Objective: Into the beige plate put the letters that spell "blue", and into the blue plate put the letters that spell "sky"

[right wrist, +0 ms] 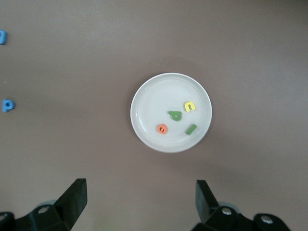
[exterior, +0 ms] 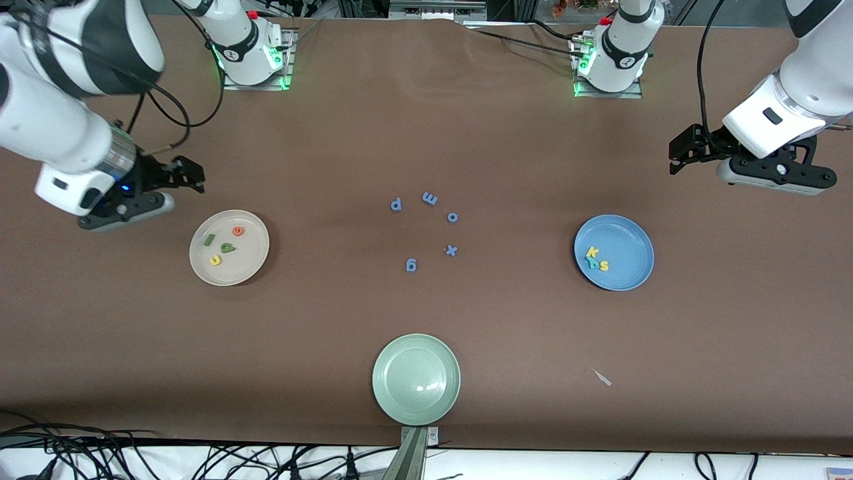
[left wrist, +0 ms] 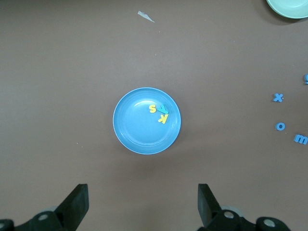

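The beige plate [exterior: 200, 263] [right wrist: 149, 103] lies toward the right arm's end and holds a green l [exterior: 209, 240], orange e [exterior: 238, 231], green b [exterior: 228, 249] and yellow u [exterior: 215, 260]. My right gripper [exterior: 190, 175] [right wrist: 140, 185] hangs open and empty over bare table beside that plate. The blue plate [exterior: 630, 267] [left wrist: 137, 127] lies toward the left arm's end. In it are a yellow k [exterior: 592, 252], teal y [exterior: 591, 262] and yellow s [exterior: 604, 266], close together. My left gripper [exterior: 674, 157] [left wrist: 143, 190] is open and empty over the table beside the blue plate.
Several darker blue letters [exterior: 430, 198] lie scattered mid-table between the two plates. A pale green plate [exterior: 383, 393] with nothing in it sits at the table edge nearest the front camera. A small pale scrap [exterior: 602, 378] lies nearer the camera than the blue plate.
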Controlling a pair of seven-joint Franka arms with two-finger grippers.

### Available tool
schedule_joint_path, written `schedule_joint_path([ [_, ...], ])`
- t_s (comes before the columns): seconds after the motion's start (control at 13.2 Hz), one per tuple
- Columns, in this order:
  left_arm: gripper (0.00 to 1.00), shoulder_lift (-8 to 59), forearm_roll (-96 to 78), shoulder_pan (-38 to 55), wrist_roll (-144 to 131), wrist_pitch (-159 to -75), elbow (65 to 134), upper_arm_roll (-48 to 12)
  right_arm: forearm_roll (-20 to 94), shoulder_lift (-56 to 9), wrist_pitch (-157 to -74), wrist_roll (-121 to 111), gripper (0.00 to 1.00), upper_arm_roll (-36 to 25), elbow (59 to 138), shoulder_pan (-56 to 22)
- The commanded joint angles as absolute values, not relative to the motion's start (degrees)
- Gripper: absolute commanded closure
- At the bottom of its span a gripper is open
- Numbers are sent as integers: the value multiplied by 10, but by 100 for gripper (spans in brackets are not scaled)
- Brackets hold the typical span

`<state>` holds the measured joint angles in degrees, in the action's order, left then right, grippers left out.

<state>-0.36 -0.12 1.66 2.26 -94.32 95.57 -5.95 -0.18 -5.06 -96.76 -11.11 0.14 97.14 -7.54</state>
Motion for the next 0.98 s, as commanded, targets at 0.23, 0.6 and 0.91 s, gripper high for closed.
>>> schedule_joint_path([
  [0.23,0,-8,-11,17,18,-936,955,-59,18,-55,-945,-51,0,0,923,-81],
  [0.6,0,-8,-10,18,18,-936,955,-60,14,-43,-935,-52,0,-2,903,-74],
  [0.91,0,-8,-11,18,18,-936,955,-60,11,-46,-936,-56,0,-4,903,-72],
])
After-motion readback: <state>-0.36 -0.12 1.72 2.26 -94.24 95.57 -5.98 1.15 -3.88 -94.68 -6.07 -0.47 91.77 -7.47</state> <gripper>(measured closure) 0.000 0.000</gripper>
